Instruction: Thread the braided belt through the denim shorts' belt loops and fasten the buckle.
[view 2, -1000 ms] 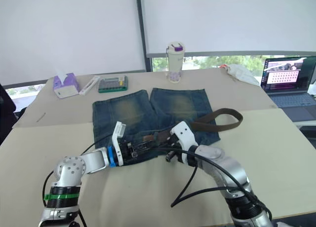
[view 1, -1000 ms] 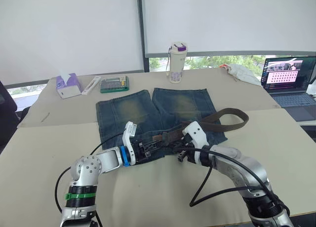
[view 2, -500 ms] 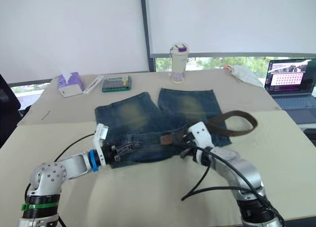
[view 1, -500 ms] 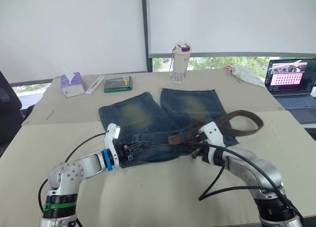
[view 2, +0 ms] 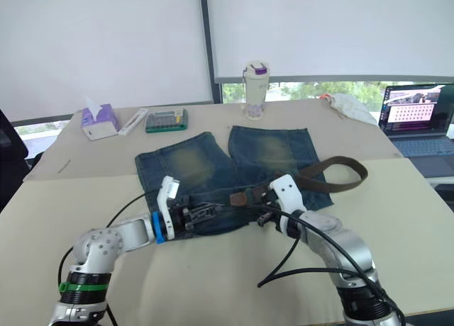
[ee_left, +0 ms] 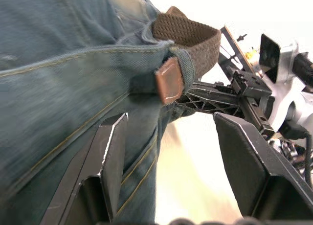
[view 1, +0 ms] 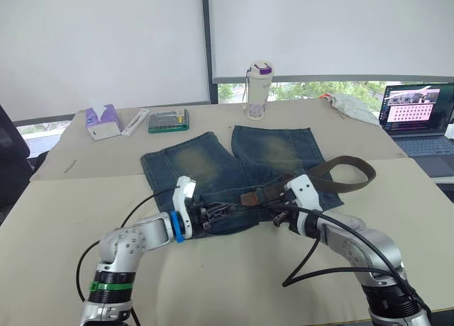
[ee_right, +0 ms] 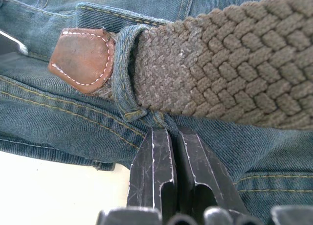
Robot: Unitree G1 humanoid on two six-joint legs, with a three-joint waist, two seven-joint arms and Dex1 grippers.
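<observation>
Beige tabletop [view 1: 234,269]: right pincer [ee_right: 172,137] pinches faded denim shorts [ee_right: 73,112] below woven braided belt [ee_right: 234,63]; left pincer [ee_left: 171,137] agape.

Both arms reach in low over the denim shorts [view 1: 213,171]. The left gripper [ee_left: 166,151] stands open at the waistband — the right gripper [ee_right: 168,146] is pinched closed on denim.

My arms are silver-grey metal tubes with round joint housings. The left arm [view 1: 131,241] has a green band near the base and a blue ring at the wrist, with a white camera block above it. The right arm [view 1: 358,244] carries looping black cables. Both have black, scuffed, wedge-shaped fingers [ee_right: 154,181].
</observation>
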